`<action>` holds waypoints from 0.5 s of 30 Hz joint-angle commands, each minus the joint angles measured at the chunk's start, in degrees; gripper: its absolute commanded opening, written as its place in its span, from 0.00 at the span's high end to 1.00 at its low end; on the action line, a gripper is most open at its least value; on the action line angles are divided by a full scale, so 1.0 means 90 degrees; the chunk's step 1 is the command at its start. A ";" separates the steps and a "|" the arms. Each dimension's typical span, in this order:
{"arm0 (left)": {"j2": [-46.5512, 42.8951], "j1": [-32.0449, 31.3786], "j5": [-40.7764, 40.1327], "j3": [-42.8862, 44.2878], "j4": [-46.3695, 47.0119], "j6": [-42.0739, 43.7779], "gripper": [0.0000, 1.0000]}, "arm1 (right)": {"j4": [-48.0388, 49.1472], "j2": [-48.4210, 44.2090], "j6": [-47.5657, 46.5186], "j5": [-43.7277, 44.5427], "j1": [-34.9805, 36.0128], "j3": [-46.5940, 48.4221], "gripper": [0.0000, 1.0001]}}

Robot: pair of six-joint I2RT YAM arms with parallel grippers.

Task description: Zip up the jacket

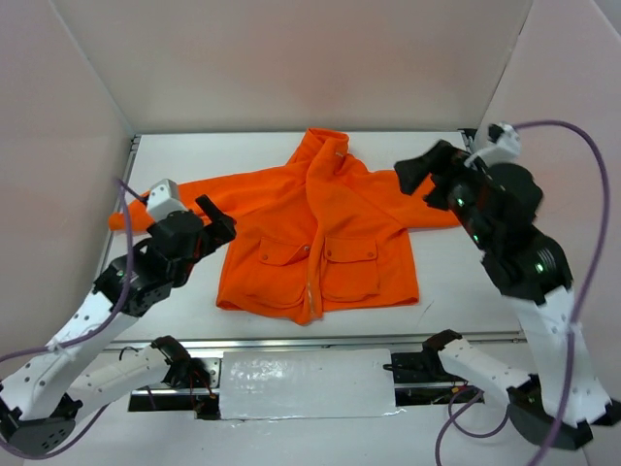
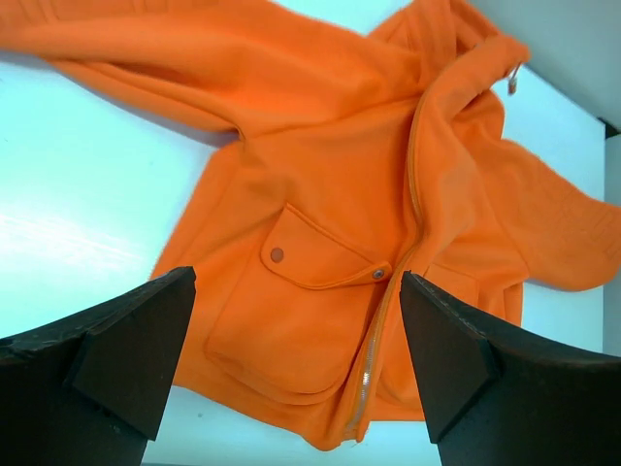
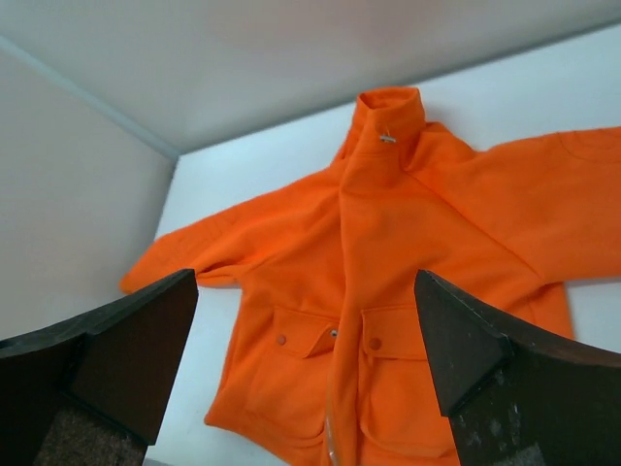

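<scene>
Lying flat, the orange jacket [image 1: 320, 233] looks zipped to its collar; left pincer [image 1: 221, 219] and right pincer [image 1: 408, 176] gape wide.

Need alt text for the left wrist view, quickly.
An orange jacket lies front-up on the white table, its pale zipper running from hem toward the collar. The left gripper hangs open in the foreground, holding nothing.
</scene>
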 commanded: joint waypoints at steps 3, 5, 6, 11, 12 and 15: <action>-0.0601 0.0054 -0.0462 0.0868 -0.1041 0.0970 0.01 | -0.0795 -0.0367 -0.0055 0.0274 0.0047 -0.0677 0.00; -0.0807 0.0054 -0.0228 0.0976 -0.1043 0.1650 0.01 | -0.0700 -0.0746 -0.0025 -0.0066 0.0047 -0.1085 0.00; -0.1030 0.0054 -0.0198 0.0995 -0.1129 0.1800 0.01 | -0.0525 -0.0923 -0.0006 -0.0367 0.0037 -0.1223 0.00; -0.1578 0.0054 -0.1544 0.0812 -0.1677 0.1616 0.01 | -0.0495 -0.1607 -0.0103 0.0243 0.0057 -0.1895 0.00; -0.1715 0.0054 -0.1671 0.0675 -0.1619 0.1616 0.01 | -0.0330 -0.1550 -0.0103 0.0303 0.0047 -0.2053 0.00; -0.1930 0.0064 -0.1780 -0.0155 -0.1093 0.1587 0.00 | -0.0017 -0.0538 -0.0055 0.0031 0.0047 -0.2299 0.00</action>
